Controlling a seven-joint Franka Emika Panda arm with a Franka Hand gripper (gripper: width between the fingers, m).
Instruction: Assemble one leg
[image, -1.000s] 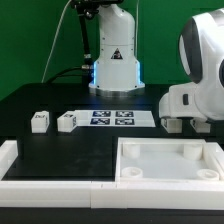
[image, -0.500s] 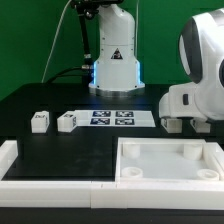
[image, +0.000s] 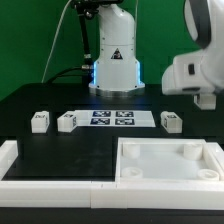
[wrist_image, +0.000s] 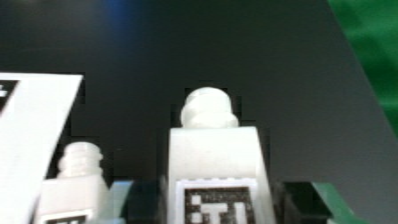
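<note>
My gripper (image: 202, 100) hangs raised at the exterior view's right, above the table. A small white leg (image: 170, 122) with a marker tag stands below it, by the right end of the marker board (image: 112, 118). In the wrist view a second leg (wrist_image: 214, 150) shows between my fingers (wrist_image: 125, 200). The gripper (wrist_image: 222, 208) is closed on it. The second leg (wrist_image: 71, 178) is held up off the table. Two more legs (image: 40, 122) (image: 67, 122) stand left of the marker board.
A large white square panel (image: 170, 172) with round corner sockets lies at the front right. A white raised frame (image: 40, 172) runs along the front left. The robot base (image: 115, 60) stands at the back. The marker board also shows in the wrist view (wrist_image: 27, 130).
My gripper has risen with a leg from low over the table at the right, and the leg it partly covered now stands in plain sight. The other legs and the panel have not moved.
</note>
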